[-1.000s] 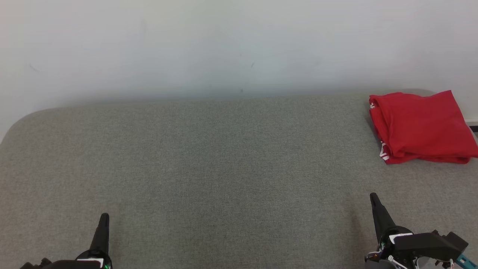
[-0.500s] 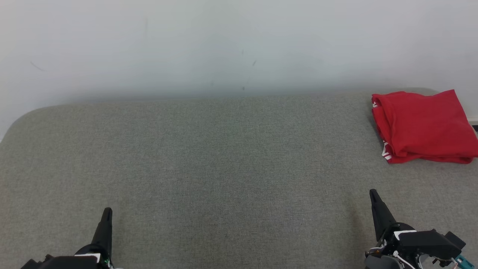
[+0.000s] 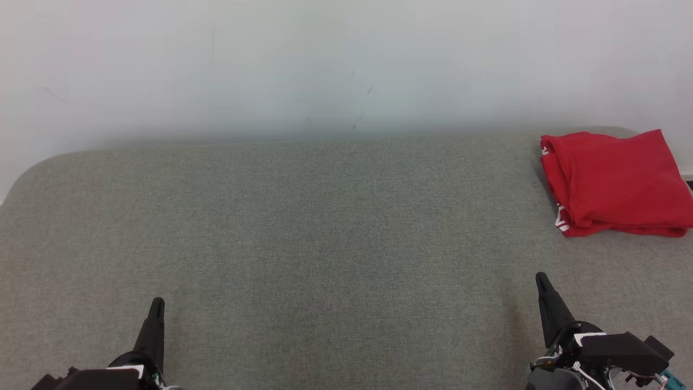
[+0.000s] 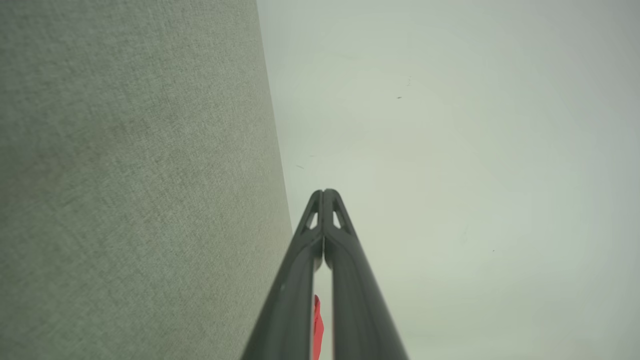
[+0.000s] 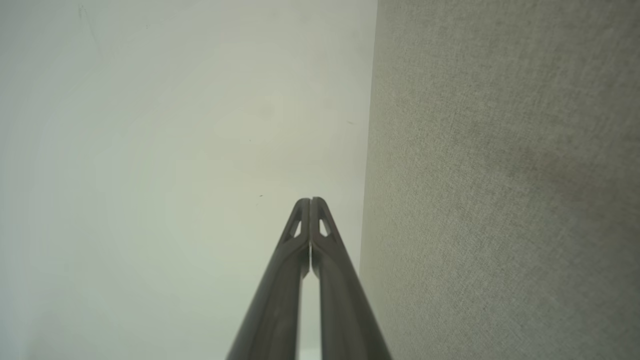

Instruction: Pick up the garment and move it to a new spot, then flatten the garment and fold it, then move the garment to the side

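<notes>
Fingers pressed together and holding nothing, the left gripper (image 3: 157, 302) and right gripper (image 3: 540, 279) hover low at the near corners, pointing toward the wall (image 3: 325, 65). The folded red garment (image 3: 612, 184) lies on the grey worktop (image 3: 325, 227), far right.

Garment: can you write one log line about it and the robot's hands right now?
garment: folded, far right of surface | left gripper: shut, empty | right gripper: shut, empty, apart from garment
</notes>
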